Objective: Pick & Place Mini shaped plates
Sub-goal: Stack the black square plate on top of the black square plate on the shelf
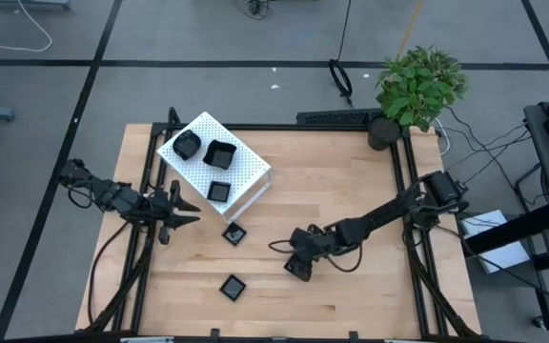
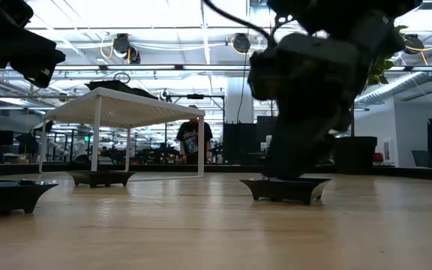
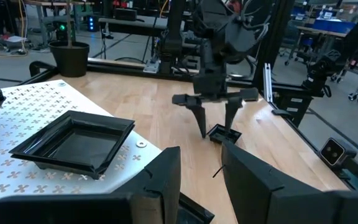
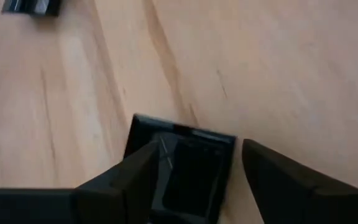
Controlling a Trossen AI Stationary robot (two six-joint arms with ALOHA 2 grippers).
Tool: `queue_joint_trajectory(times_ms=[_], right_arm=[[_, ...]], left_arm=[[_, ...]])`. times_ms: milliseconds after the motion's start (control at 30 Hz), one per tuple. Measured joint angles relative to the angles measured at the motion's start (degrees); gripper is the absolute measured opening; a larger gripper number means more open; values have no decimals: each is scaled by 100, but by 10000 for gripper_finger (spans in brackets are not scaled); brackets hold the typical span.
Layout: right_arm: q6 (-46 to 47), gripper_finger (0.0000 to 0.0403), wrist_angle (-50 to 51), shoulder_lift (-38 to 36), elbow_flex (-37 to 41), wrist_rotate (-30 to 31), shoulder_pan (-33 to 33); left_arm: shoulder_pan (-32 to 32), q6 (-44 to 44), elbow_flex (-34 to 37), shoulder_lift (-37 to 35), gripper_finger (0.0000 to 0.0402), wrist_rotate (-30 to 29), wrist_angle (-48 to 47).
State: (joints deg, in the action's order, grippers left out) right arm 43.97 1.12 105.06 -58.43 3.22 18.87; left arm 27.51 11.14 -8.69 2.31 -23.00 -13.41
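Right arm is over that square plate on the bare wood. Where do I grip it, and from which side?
Take the square plate by its raised rim, from straight above. It lies flat on the table, so only the rim offers a hold. The right gripper is already above it, jaws open, one finger inside the dish, one outside an edge.

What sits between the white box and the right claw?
One small square plate lies on the wood between the white perforated box and the right gripper; the high view shows this.
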Motion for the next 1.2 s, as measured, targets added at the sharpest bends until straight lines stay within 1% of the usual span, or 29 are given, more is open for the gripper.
queue_joint_trajectory(times_ms=[133, 233, 467, 567, 800, 933, 1200], right_arm=[[295, 204, 38, 39, 0, 298, -1], [246, 195, 85, -11, 0, 424, -2], [264, 167, 388, -155, 3, 392, 28], [279, 157, 418, -158, 0, 260, 107], [48, 145, 458, -130, 0, 306, 215], [-75, 136, 645, -131, 0, 583, 227], [-457, 108, 794, -131, 0, 599, 225]], left_arm=[[0, 0, -2, 0, 120, 4, 2], [1, 2, -4, 0, 120, 7, 14], [1, 1, -4, 0, 120, 9, 0], [0, 2, -4, 0, 120, 7, -4], [1, 2, -4, 0, 120, 7, 0], [0, 1, -4, 0, 120, 5, -2], [2, 0, -4, 0, 120, 4, -2]])
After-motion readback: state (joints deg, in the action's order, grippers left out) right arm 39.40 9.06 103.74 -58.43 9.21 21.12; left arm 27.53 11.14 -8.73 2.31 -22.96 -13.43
